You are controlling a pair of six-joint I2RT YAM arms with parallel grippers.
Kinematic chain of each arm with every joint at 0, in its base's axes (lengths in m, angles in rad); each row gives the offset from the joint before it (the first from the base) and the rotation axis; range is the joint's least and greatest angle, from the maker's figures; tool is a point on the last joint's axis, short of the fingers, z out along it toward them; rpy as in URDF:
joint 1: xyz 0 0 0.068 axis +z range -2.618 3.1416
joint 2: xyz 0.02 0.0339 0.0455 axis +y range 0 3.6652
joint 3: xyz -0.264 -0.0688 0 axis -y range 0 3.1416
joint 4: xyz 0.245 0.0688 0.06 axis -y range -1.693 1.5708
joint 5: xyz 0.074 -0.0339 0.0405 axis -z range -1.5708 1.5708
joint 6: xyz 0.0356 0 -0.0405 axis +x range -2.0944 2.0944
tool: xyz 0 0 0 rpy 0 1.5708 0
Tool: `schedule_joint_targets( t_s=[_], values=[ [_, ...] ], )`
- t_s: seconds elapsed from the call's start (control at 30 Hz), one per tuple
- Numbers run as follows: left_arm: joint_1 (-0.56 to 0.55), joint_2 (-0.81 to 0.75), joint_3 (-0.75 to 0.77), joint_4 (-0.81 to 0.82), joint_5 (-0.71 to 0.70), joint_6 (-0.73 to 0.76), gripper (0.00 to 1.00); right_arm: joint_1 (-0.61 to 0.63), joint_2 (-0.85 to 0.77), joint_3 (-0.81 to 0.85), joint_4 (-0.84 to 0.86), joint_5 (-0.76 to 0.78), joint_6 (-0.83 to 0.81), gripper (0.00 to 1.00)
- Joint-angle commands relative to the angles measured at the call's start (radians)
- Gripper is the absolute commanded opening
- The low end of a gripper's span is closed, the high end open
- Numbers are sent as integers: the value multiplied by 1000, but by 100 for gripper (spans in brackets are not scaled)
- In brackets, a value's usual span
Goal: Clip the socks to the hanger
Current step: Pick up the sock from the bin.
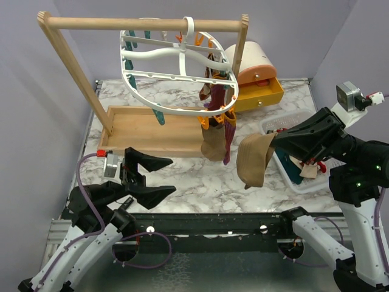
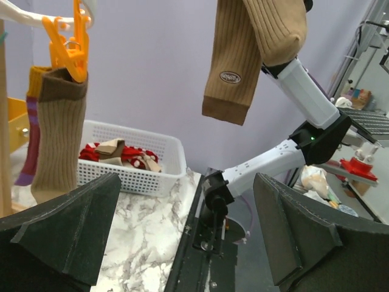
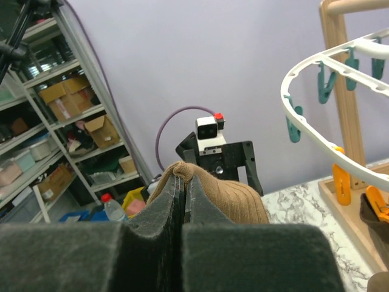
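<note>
Our left gripper [image 1: 159, 177] waits nearest to us, high over the marble table [image 1: 200, 179], with its jaws spread wide and nothing between them. A little farther and to the right, our right gripper [image 3: 184, 198] is pressed fully together on the folded edge of a tan sock [image 1: 255, 159]. The sock hangs free in the air from this grip, clear of the table and just beside the socks which are already clipped.

Behind it, a tan-brown sock [image 1: 213, 147] and a maroon sock [image 1: 230, 137] hang from orange clips [image 1: 214, 120] at the near right part of the hanger [image 1: 176, 111]. The hanger itself is hooked on the wooden rack [image 1: 140, 24]. Teal clips [image 1: 159, 115] on its near left rim look free. To the right, the white basket [image 2: 140, 173] holds more socks.

We judge that we are in the step of carrying: one sock is picked and lifted, but it is not yet at a clip. For the next move we need to bring the cuff up to a free clip on the rim. The left gripper probably has to press this clip open while the right one pushes the fabric inside. The hanger may swing when we touch it, so the approach should be slow.
</note>
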Motion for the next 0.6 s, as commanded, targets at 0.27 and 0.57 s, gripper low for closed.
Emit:
schedule_joint_targets(
  t_s=[0.27,0.57],
  values=[
    [-5,204,78,-4,46,-341,99,81,-55,-152,-86,-122,-208,0],
    [-8,147,12,71,11,-450,99,107,-76,-339,-53,-114,-291,0]
  ],
)
